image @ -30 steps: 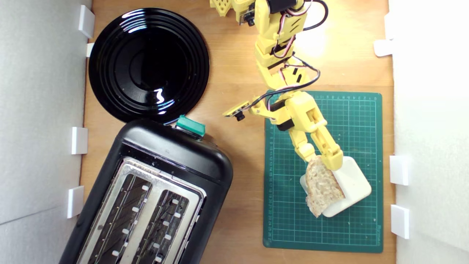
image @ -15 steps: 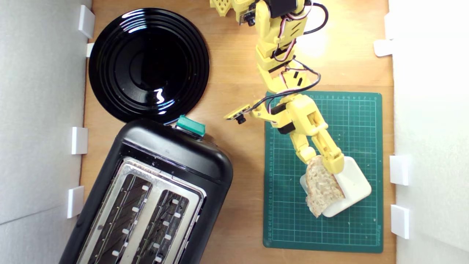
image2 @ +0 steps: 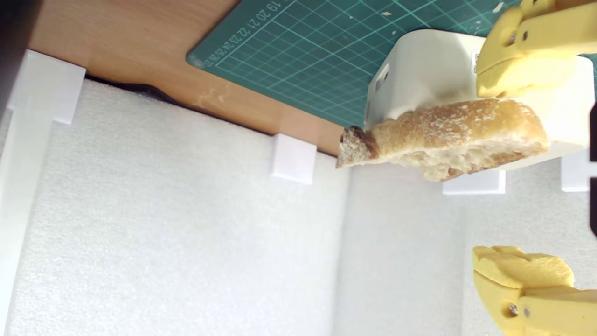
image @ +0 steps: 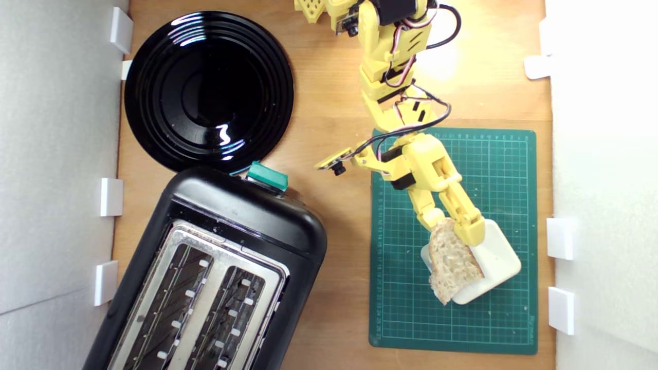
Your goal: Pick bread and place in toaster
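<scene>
Exterior view: wooden table [image: 329, 103] walled by white foam [image: 56, 154]; gripper [image: 452, 226] spread wide astride the bread [image: 452, 262].

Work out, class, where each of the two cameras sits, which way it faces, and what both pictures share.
Exterior view: overhead, looking straight down on the table, toaster, plate and mat; the yellow arm reaches in from the top edge.
Wrist view: on the arm, looking low along the open tool toward the foam wall; only two yellow fingertips show.
Shared: the bread leaning on the white block, and the mat.
</scene>
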You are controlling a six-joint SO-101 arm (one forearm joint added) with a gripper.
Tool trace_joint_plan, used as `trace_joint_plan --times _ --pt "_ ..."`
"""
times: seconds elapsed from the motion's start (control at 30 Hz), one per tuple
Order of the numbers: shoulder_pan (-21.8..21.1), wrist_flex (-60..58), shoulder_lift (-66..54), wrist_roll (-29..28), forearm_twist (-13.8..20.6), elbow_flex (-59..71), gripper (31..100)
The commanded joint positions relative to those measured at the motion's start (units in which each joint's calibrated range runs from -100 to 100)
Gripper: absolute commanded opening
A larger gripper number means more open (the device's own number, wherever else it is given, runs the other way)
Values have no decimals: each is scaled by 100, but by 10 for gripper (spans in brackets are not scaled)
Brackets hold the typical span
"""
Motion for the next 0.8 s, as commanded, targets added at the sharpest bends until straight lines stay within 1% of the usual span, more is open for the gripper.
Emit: trace_joint_plan --times 0.0,0.67,0.77 --pt "-37 -147 -85 50 -39 -213 954" --pt "92 -147 -85 50 -39 -204 953" --pt "189 -147 -85 50 -39 -204 953"
